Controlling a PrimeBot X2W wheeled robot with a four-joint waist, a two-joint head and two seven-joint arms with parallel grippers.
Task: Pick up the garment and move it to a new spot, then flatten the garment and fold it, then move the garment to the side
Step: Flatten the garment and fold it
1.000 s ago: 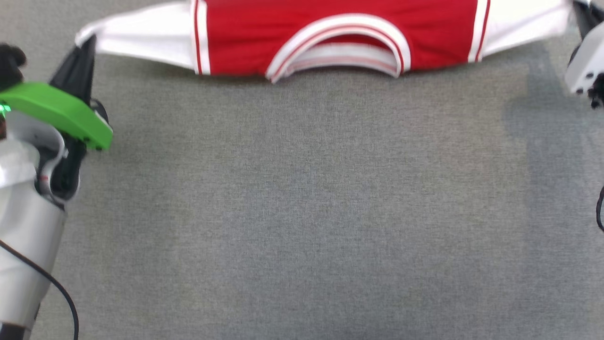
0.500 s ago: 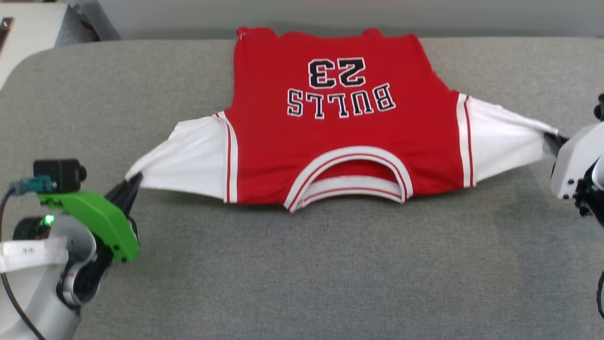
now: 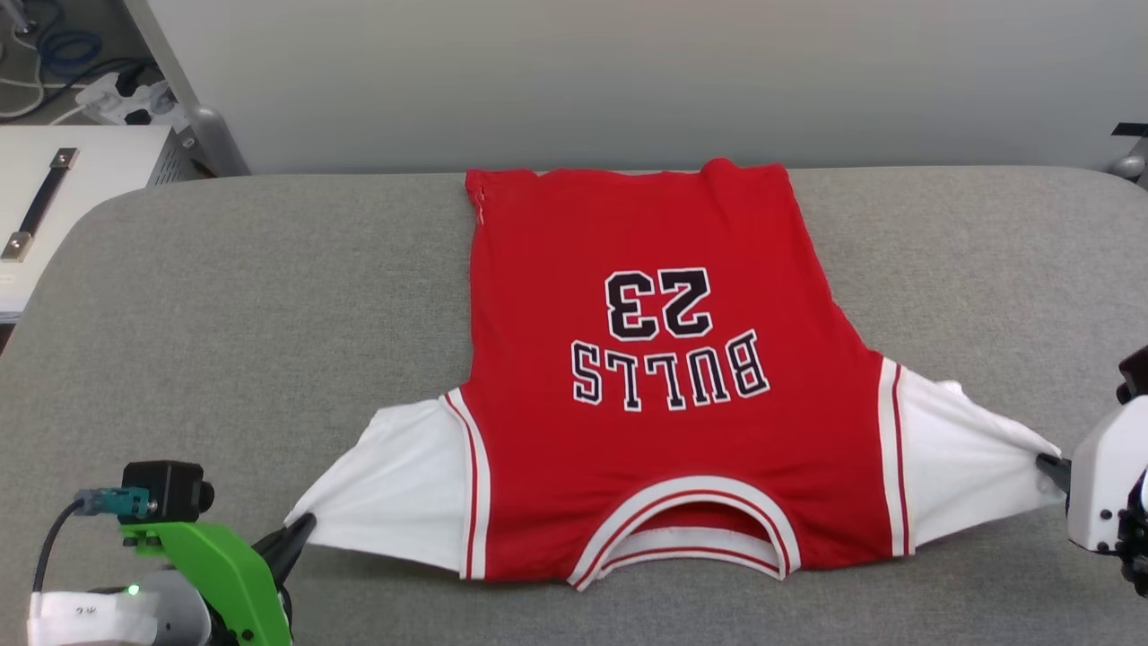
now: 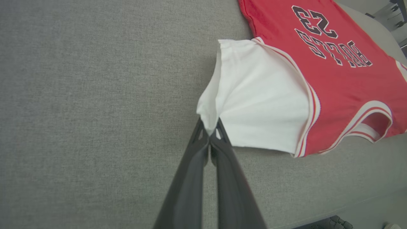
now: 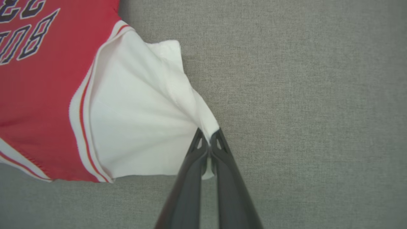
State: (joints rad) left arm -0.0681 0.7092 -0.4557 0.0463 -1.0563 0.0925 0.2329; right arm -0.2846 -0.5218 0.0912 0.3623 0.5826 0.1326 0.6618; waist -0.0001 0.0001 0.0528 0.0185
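Now the red jersey-style garment point(image 3: 664, 449), with short white sleeves, striped collar trim and black "BULLS 23" lettering facing up, lies spread on the grey fabric-covered surface point(image 3: 269, 296). Its collar points toward the robot and its hem toward the far edge. The left claw point(image 4: 210, 132) is clenched on the tip of the left-hand sleeve point(image 4: 254, 105). The right claw point(image 5: 208, 137) is clenched on the tip of the right-hand sleeve point(image 5: 143, 121). Both sleeves are drawn outward into points.

This reads as the flattening step. To do it well, the two claws should probably pull apart evenly and low, taking slack out of the shoulders without dragging the body askew. They can then lay the sleeves down before letting go. Too strong or lopsided a pull would likely skew the hem or ruck the chest.

How much cloth sits in each pinch, and whether one layer or two, cannot be made out. In the head view the right claw is mostly behind its white housing point(image 3: 1103, 484), which is cut by the frame edge. The far hem corners look slightly rumpled, but whether they are tucked under is unclear.
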